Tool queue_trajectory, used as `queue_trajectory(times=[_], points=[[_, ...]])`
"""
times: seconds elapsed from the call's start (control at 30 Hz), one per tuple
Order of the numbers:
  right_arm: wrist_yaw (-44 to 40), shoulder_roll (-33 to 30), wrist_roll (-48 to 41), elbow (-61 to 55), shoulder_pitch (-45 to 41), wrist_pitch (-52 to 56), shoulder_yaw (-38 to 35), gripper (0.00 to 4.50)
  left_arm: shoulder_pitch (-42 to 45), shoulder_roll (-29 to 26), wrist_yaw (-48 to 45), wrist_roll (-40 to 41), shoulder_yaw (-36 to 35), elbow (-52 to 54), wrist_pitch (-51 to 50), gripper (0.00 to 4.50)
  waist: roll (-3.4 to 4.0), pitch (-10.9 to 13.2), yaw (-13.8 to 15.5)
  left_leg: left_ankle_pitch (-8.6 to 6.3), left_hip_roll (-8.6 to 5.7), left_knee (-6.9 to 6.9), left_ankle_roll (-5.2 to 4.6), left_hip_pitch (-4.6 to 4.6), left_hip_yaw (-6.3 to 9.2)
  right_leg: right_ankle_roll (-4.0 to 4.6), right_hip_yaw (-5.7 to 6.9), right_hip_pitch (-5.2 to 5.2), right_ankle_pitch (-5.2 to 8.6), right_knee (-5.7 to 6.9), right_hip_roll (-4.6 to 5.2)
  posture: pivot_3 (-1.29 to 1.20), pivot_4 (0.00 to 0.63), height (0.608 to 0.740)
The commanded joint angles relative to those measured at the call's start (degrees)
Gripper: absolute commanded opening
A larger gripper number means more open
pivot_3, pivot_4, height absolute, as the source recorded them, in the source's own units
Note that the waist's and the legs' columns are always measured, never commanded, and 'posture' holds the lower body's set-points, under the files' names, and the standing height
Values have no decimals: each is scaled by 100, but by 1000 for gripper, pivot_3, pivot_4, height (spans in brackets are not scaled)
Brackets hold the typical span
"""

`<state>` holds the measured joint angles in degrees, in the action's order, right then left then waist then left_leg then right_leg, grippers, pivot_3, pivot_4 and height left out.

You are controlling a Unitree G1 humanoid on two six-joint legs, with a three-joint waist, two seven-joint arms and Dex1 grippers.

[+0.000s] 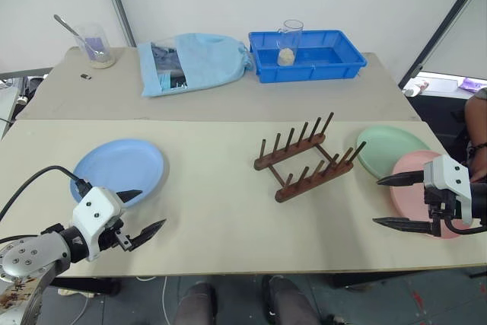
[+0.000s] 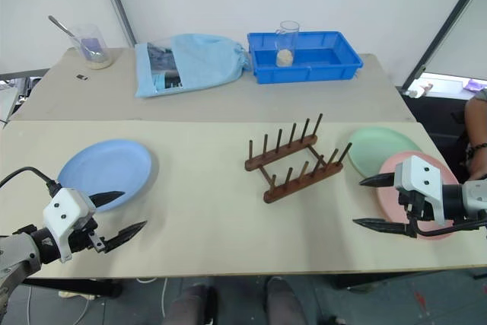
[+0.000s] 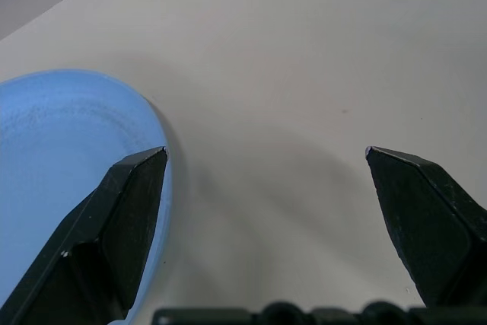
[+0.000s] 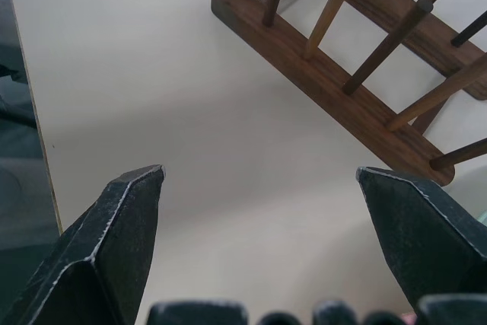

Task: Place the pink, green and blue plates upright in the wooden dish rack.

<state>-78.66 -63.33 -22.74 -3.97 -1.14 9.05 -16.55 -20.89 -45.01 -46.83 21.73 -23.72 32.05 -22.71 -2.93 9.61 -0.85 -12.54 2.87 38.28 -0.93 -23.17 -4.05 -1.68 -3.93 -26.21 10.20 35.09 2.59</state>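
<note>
The light blue plate [image 1: 119,170] lies flat at the table's left, and my left gripper [image 1: 146,212] hovers open just past its near rim, holding nothing. The dark wooden dish rack [image 1: 304,157] stands empty in the middle, its pegs upright. At the right the mint green plate [image 1: 389,148] lies flat with the pale pink plate [image 1: 413,178] overlapping its near side. My right gripper [image 1: 386,202] hangs open over the pink plate's left edge, pointing toward the rack [image 4: 344,74]. The left wrist view shows the blue plate [image 3: 53,157] under one finger.
On the far table sit a deep blue tray [image 1: 307,54] holding a clear cup [image 1: 289,42], a light blue cloth bag [image 1: 192,62], and a glass beaker with a spoon [image 1: 95,45]. The table's near edge runs just below both grippers.
</note>
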Motion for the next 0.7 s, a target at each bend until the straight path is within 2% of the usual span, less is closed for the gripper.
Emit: queue_trajectory(times=[0.03,0.7], points=[[-36,-9,-13,10,-23,-152,-98,4500,-19,-19,-11,58,-125,240,12,4463,0,0,0,0,0,0,0,0,0,0,0,0,0,0,0,0,150,737],[-47,37,22,117,7,-401,37,4500,253,-138,118,24,41,355,-487,4463,0,0,3,0,0,0,0,1,0,0,0,2,0,2,0,0,150,737]])
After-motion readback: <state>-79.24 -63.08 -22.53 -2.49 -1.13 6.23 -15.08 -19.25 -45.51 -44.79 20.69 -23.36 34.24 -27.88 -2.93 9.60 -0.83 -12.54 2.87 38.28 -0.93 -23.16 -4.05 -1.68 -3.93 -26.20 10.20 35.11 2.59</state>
